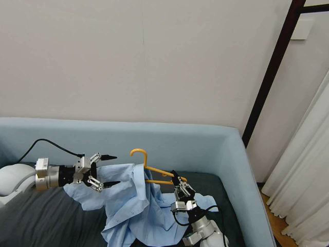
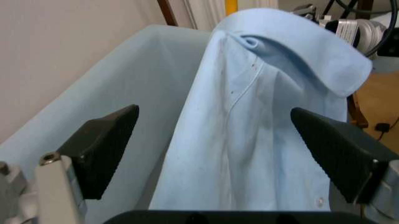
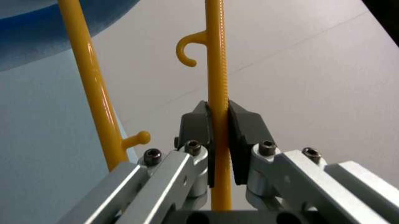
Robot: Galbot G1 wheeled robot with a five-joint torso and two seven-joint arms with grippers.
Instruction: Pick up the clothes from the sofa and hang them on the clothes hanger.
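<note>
The right pincer (image 3: 219,133) is clamping shut on a bar of the yellow plastic clothes hanger (image 1: 138,150), holding it above the dark grey seat cushion (image 1: 46,216) of the pale blue upholstered sofa (image 1: 205,149). The light blue collared cloth shirt (image 1: 134,203) is draping over the hanger's hook end, its lower part trailing down onto the cushion. The left pincer (image 1: 112,170) is hovering just beside the shirt's collar. Its black ribbed fingers (image 2: 103,142) are standing wide apart, with the shirt fabric hanging between them and not gripped.
</note>
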